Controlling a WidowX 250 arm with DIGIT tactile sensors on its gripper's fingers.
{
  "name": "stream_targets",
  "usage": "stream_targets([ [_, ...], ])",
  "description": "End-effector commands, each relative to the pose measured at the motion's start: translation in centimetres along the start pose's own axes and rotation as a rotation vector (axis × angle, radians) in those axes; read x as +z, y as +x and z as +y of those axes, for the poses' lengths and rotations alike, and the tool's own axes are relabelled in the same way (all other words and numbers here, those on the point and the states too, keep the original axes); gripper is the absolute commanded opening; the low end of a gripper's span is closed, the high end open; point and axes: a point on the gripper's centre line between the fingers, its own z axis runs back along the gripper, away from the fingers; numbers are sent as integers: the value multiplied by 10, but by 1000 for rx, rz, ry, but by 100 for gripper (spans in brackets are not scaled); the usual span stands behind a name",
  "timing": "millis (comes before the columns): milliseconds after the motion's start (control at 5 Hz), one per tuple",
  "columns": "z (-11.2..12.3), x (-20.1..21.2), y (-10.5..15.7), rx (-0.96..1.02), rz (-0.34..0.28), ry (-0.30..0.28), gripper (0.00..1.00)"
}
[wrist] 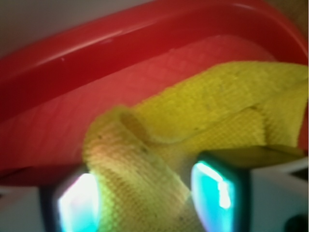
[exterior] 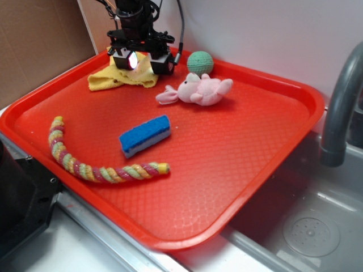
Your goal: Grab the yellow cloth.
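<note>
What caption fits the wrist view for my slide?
Gripper fingers straddling a raised fold of the mustard-yellow terry cloth on the red plastic tray.

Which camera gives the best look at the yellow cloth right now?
The wrist view: the yellow cloth fills much of the frame, a fold lying between the gripper fingers. The exterior view shows it smaller, partly hidden behind the gripper at the tray's far corner.

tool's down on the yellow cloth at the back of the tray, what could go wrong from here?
1. In the wrist view only a raised fold of the yellow cloth sits between the fingers of the tool; a shallow pinch may slip on lift.
2. The cloth lies close to the tray rim, so a dragged corner might snag there.
</note>
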Motion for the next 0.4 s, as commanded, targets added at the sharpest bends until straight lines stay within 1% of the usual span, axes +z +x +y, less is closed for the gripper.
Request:
stream_targets([
  [0, 4, 17, 12, 17, -23, 22, 0],
  [200, 5, 17, 12, 15, -25, 24, 0],
])
